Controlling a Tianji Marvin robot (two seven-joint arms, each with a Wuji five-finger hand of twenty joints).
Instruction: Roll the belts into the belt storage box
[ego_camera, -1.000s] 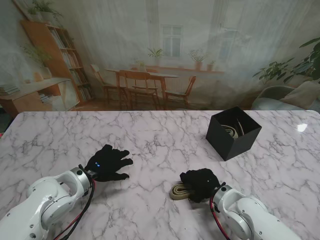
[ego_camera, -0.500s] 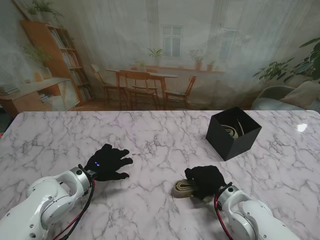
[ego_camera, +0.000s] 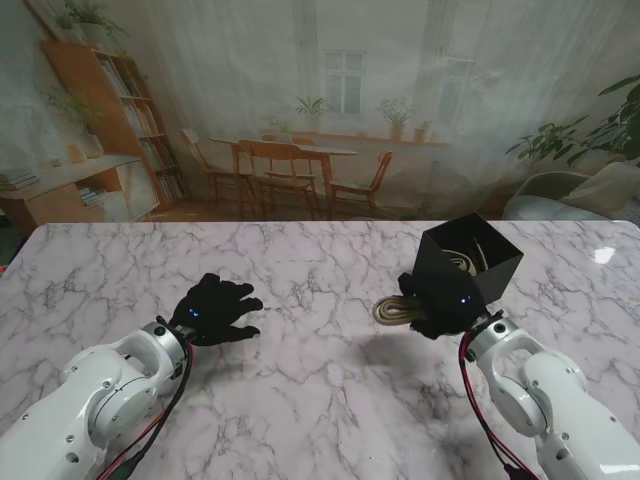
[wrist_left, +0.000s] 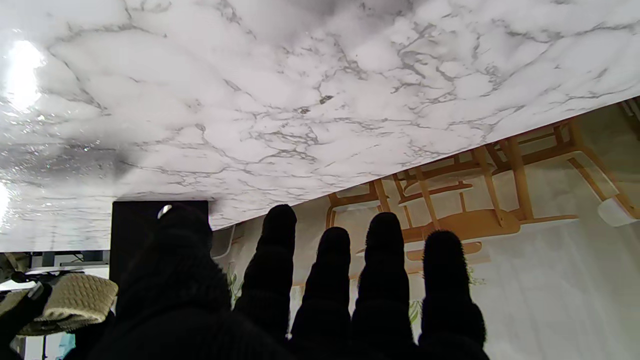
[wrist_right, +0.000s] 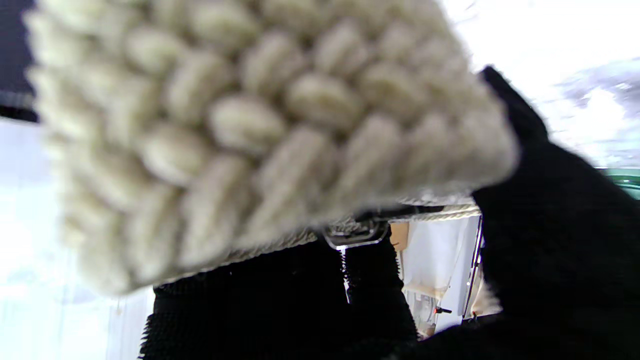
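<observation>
My right hand (ego_camera: 445, 305) is shut on a rolled cream woven belt (ego_camera: 397, 310), lifted off the table just in front of the black storage box (ego_camera: 490, 275). In the right wrist view the belt (wrist_right: 260, 130) fills most of the picture, with a metal buckle (wrist_right: 356, 235) showing under it. The box holds another pale coiled belt (ego_camera: 462, 263). My left hand (ego_camera: 213, 310) is held open above the marble at the left, fingers (wrist_left: 382, 270) spread, holding nothing. The left wrist view also catches the box (wrist_left: 135, 225) and the held belt (wrist_left: 70, 302).
The white marble table (ego_camera: 300, 270) stretches across the view. Its far edge meets a printed backdrop (ego_camera: 330, 100) of a room.
My right hand has lifted the rolled belt off the table and carried it away from me, up to the box's near side. The left hand shifted slightly farther away.
</observation>
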